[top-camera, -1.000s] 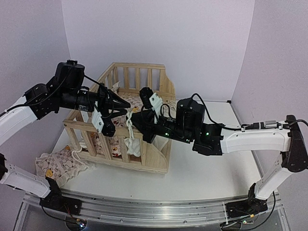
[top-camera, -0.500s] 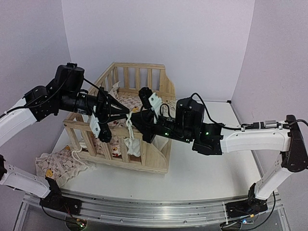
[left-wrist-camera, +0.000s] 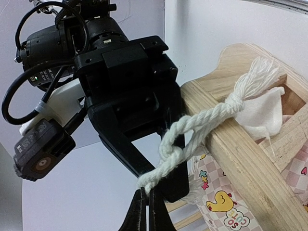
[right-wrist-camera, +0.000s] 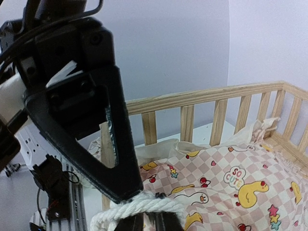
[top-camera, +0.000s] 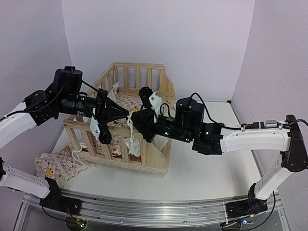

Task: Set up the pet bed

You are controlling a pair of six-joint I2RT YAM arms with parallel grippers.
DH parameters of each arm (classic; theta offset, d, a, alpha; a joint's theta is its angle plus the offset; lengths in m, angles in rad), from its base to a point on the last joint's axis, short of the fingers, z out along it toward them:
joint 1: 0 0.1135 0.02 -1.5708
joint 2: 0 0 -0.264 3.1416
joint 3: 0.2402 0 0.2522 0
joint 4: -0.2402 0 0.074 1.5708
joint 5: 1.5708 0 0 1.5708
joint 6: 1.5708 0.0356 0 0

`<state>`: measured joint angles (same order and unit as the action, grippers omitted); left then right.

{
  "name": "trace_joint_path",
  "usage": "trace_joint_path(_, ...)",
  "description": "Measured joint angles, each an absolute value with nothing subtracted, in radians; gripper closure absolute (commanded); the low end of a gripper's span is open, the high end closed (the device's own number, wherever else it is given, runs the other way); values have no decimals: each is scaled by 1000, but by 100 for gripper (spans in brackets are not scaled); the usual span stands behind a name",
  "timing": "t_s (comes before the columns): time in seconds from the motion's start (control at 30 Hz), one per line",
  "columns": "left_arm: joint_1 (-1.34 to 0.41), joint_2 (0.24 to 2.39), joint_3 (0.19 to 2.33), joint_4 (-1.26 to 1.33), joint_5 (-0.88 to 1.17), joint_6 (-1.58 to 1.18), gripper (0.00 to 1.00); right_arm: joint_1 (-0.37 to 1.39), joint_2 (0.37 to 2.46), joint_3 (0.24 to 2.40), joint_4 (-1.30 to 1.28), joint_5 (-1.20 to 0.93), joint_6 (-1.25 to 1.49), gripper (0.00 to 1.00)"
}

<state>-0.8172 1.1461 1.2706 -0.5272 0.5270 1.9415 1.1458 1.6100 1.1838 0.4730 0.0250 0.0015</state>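
**Camera setup**

Top external: high behind the arm bases, tilted down over the table (top-camera: 207,168). Left wrist: tight, facing the right gripper (left-wrist-camera: 169,191). Right wrist: tight, facing the left gripper (right-wrist-camera: 122,192). All share the tie string (left-wrist-camera: 202,120) on the pet bed (right-wrist-camera: 202,98) rail.

We see the pet bed's frame (top-camera: 153,156), a light pine crib with slatted rails, standing upright on the bench (top-camera: 202,168), left of centre. Its cushion (right-wrist-camera: 231,192) lies inside, in pink-and-white checks printed with yellow ducks and cherries, with a cream ruffle at the edge. A white tie string (left-wrist-camera: 192,127) of twisted cord is knotted over the near top rail, its frayed end hanging down. More checked fabric (top-camera: 55,163) lies on the bench just left of the frame.
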Motion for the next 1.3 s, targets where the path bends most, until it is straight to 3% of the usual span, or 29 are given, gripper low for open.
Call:
trace_joint_path(0.07, -817, 1145, 1259, -512, 521, 1928, 100, 1145, 1606, 1183, 465, 46, 16, 64)
trace_joint_path(0.53, -817, 1130, 1188, -435, 531, 1860, 100, 1229, 1424, 1143, 93, 273, 107, 56)
trace_joint_path(0.7, -817, 1128, 1188, -427, 534, 1853, 100, 1260, 1373, 1130, -34, 329, 124, 57)
trace_joint_path(0.9, -817, 1120, 1172, -407, 542, 1849, 100, 1399, 1364, 1124, -122, 541, 164, 64)
trace_joint_path(1.1, -817, 1113, 1169, -405, 542, 1840, 100, 1542, 1426, 1099, -1, 747, 207, 63)
trace_joint_path(1.3, -817, 1113, 1169, -398, 547, 1828, 100, 1601, 1608, 1096, 263, 903, 26, 58)
